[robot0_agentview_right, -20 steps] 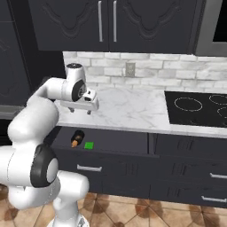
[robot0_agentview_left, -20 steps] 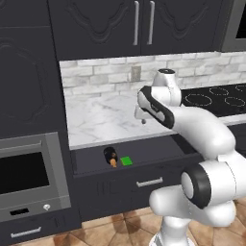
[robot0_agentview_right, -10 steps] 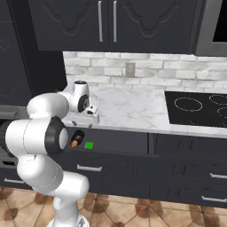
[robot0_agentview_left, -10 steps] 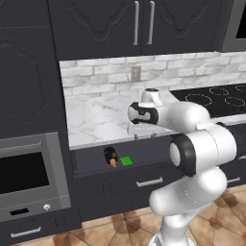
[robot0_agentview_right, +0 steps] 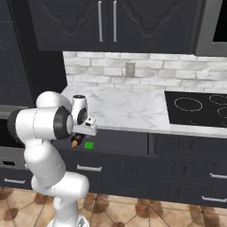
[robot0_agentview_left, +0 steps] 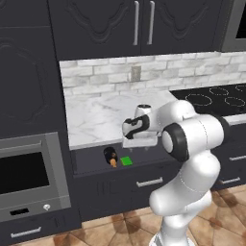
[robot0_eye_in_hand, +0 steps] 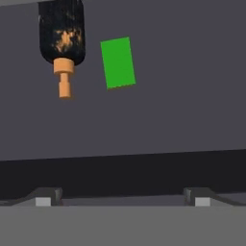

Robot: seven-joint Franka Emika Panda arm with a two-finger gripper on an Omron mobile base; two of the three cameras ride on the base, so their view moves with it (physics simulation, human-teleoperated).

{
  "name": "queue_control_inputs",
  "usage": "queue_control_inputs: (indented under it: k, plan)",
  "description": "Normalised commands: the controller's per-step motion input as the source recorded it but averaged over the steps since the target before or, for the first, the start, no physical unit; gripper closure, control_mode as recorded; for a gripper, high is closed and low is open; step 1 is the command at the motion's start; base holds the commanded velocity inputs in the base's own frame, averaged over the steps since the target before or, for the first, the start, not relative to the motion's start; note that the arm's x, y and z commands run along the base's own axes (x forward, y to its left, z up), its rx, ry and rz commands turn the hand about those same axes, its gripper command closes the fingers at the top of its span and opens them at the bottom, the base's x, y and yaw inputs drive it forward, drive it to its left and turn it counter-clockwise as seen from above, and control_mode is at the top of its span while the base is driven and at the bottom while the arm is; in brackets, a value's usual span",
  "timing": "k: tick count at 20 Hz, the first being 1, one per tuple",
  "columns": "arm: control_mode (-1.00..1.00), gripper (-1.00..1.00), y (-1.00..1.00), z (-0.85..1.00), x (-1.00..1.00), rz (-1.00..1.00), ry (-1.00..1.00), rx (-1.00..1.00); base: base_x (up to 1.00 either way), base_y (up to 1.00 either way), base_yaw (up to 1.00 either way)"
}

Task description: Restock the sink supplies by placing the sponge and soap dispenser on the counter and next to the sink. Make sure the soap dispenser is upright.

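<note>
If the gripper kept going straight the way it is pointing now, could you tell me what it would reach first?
Most likely the bare drawer floor. The open gripper points down into the drawer; the sponge and the lying soap dispenser sit off its line, though depth is hard to judge.

counter (robot0_agentview_left: pixel 96 120): veined marble, smooth | soap dispenser (robot0_eye_in_hand: pixel 61 33): mottled black | sponge (robot0_eye_in_hand: pixel 117 63): matt green

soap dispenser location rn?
The soap dispenser lies on its side in the open drawer below the counter, just left of the sponge in the hand view, orange nozzle pointing toward the drawer front.
</note>
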Motion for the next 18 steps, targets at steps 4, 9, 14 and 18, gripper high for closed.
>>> queue_control_inputs:
  k: [4,9,14,18]
  plan:
    - [-1.0,-1.0,0.15,-0.59,0.01,0.0,0.0,0.0,0.0,0.0,0.0]
    - [-1.0,-1.0,0.08,-0.51,0.0,0.0,0.0,0.0,0.0,0.0,0.0]
    - [-1.0,-1.0,0.0,-0.06,0.0,0.0,-0.04,0.0,0.0,0.0,0.0]
    - [-1.0,-1.0,0.0,-0.23,0.0,0.0,0.0,0.0,0.0,0.0,0.0]
